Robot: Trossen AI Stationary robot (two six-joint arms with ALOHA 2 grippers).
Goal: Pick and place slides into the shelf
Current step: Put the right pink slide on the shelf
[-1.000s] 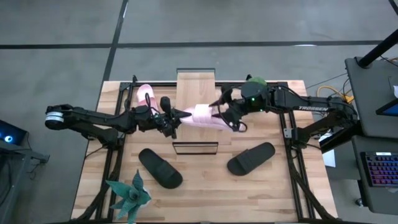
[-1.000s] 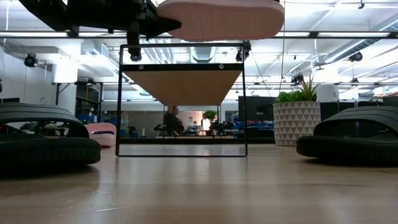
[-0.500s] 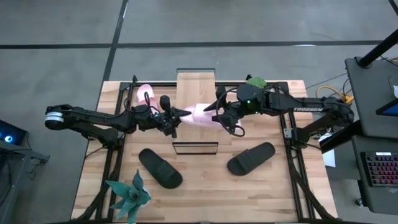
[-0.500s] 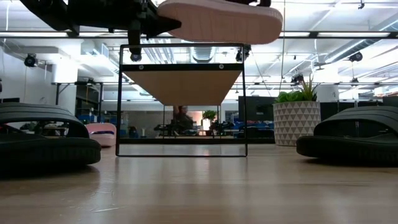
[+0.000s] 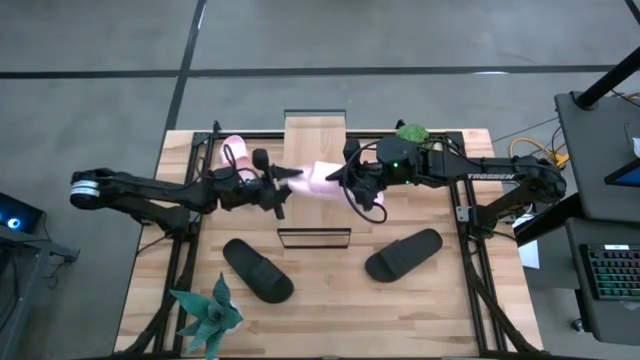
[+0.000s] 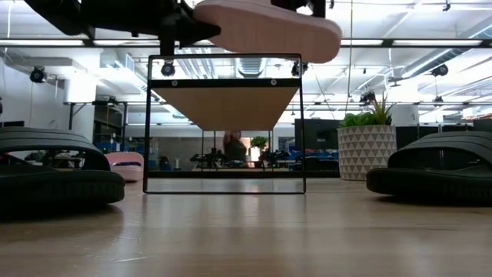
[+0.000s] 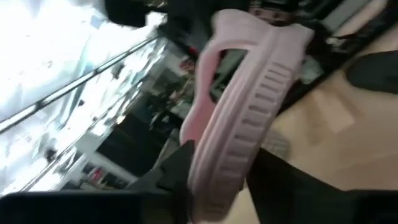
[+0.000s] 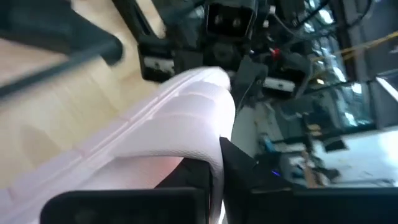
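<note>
Pink slide (image 5: 318,177) number one is in the air over the shelf (image 5: 316,140), caught between my two arms, and nothing has landed on the shelf yet as far as I can see. My right end effector (image 5: 345,177) is clenched on the strap at the middle of that sandal; the right wrist view shows its dark fingers (image 8: 239,168) pinched onto the pale strap. My left end effector (image 5: 283,181) sits at the sandal's left end, just off the shelf's left edge, with the sandal lying between its fingers (image 7: 177,168); I cannot tell from these views whether it is gripping or has let go, so I treat this as a handover in progress.

From the low view the held sandal hangs above the shelf's black frame, tilted a little, not resting on the plank.

What is left is most of the job, in my judgement. The second pink slide (image 5: 232,150) lies on the counter (image 5: 330,300) to the left of the shelf. One black slide (image 5: 257,270) lies in front of the shelf toward the left, the other black slide (image 5: 403,254) in front toward the right. All three are untouched, so I count none placed, one in hand, three waiting.
</note>
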